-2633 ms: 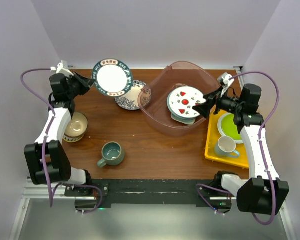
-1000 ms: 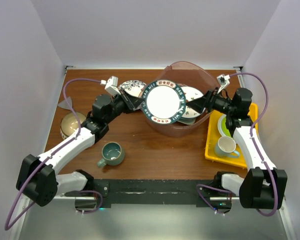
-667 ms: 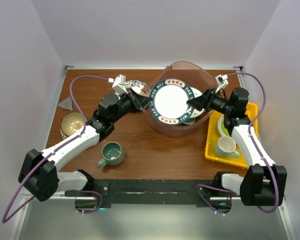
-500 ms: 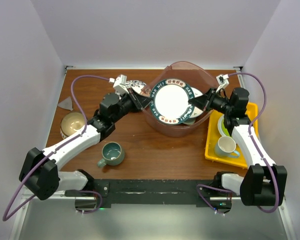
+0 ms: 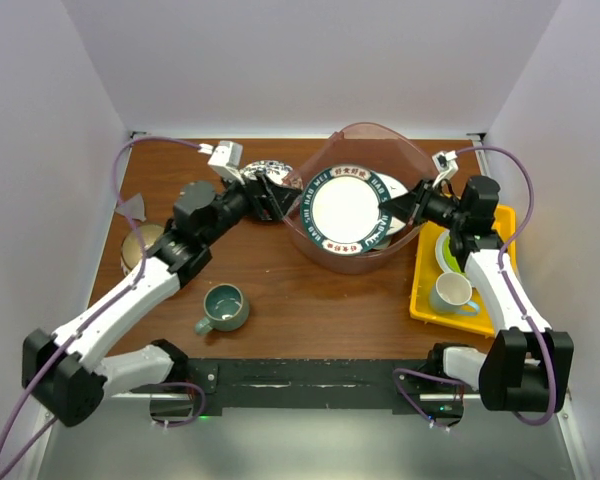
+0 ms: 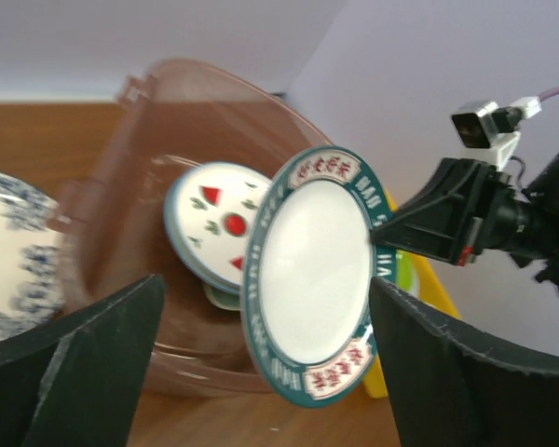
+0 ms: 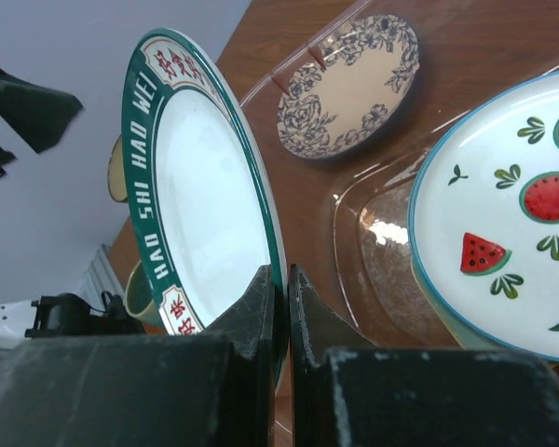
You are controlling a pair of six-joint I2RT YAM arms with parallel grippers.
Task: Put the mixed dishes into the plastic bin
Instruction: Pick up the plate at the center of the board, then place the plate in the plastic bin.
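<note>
bin (image 5: 365, 138) ×1, below right pincer (image 5: 388, 213), open top ready for dishes | plates ×3: green-rim plate (image 5: 345, 210) on edge over bin, right pincer clenched on its rim, likely to lower it; left pincer (image 5: 288, 198) spread wide just beside it, gripping nothing; watermelon plate (image 7: 503, 233) flat in bin beneath; blue plate (image 7: 349, 84) on table (image 5: 280, 290) behind left pincer | bowl (image 5: 135, 255) ×1, mug (image 5: 224, 307) ×1, on table nearer than left pincer, not yet binned

Plate is partly blocking the bin mouth; bare wood is lying open at lower centre.
The green-rimmed plate (image 5: 347, 211), tilted in the right gripper's (image 5: 392, 212) pinch, is covering part of the plastic bin (image 5: 355, 262), leaving a wide area open at the back and right. The left gripper (image 5: 278, 196), jaws spread, is crowding the bin's left rim beside the blue-patterned plate (image 5: 263, 170). The table (image 5: 310, 290) is running free between the grey-teal mug (image 5: 223, 307) and the yellow tray (image 5: 425, 300).
</note>
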